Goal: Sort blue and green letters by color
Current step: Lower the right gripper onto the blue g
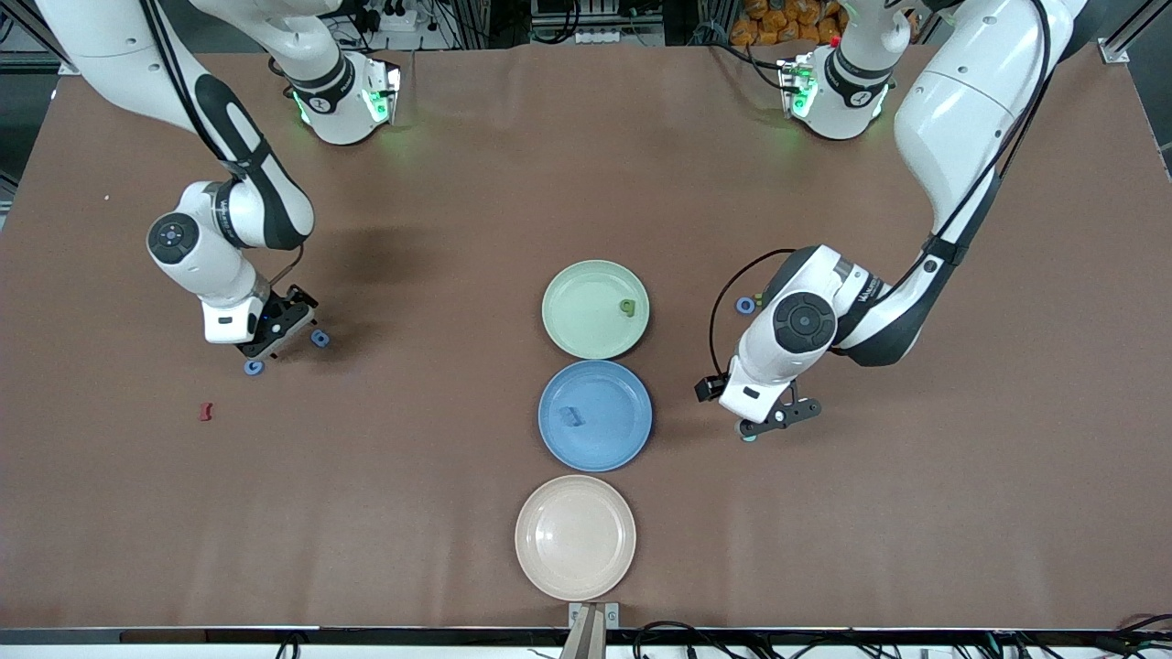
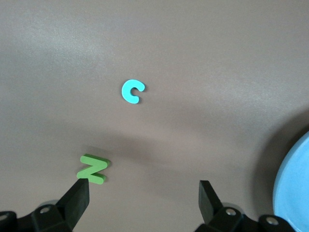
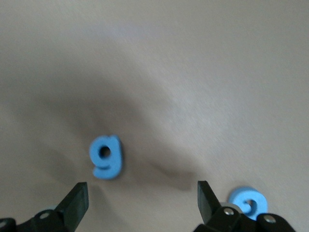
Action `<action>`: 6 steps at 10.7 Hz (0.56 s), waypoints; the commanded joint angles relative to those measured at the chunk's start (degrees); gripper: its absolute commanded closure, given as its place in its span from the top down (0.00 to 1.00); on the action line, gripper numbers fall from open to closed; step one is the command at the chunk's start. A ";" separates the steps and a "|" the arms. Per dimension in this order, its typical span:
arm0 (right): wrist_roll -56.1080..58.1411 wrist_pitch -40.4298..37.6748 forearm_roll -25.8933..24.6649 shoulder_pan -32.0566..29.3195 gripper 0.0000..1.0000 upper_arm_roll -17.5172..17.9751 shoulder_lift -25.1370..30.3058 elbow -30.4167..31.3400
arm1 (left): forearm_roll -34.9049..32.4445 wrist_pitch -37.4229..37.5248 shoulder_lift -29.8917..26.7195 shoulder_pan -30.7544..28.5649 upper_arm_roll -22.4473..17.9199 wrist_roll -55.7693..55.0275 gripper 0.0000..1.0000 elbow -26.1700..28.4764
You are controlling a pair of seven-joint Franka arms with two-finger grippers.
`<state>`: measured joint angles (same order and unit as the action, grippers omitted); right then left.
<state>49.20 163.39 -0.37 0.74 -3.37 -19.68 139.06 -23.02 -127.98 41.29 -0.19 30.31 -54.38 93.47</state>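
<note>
My left gripper (image 1: 778, 419) hangs open low over the table, beside the blue plate (image 1: 632, 439) toward the left arm's end. A green Z (image 2: 92, 168) lies just off one fingertip (image 2: 79, 193), outside the jaws. A blue C (image 2: 132, 91) lies nearer the front camera. My right gripper (image 1: 279, 340) is open low over the table near the right arm's end, between two blue letters: a blue g (image 3: 106, 155) and another blue piece (image 3: 247, 202). One green letter (image 1: 627, 307) rests on the green plate (image 1: 572, 320). A blue letter (image 1: 572, 416) rests on the blue plate.
A beige plate (image 1: 575, 537) sits nearest the front camera, in line with the other two plates. A dark red piece (image 1: 206, 412) lies on the table nearer the front camera than my right gripper.
</note>
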 commanded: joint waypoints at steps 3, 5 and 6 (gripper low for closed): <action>-7.37 -0.35 0.11 6.73 1.00 0.38 2.01 1.21 | 2.10 0.37 -1.12 -0.42 0.10 0.59 1.00 0.04; -7.46 -2.88 0.02 6.73 1.00 0.30 1.92 0.17 | 2.10 0.37 -1.12 -0.51 0.01 0.68 1.00 0.04; -7.46 -8.38 0.02 6.47 1.00 0.38 1.92 -2.19 | 2.10 0.37 -1.12 -0.60 0.01 0.68 1.00 0.04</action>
<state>42.11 162.56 -0.37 7.86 -3.05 -19.61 138.87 -22.43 -127.98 41.28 -0.41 30.33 -54.38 93.09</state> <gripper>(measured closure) 0.000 0.000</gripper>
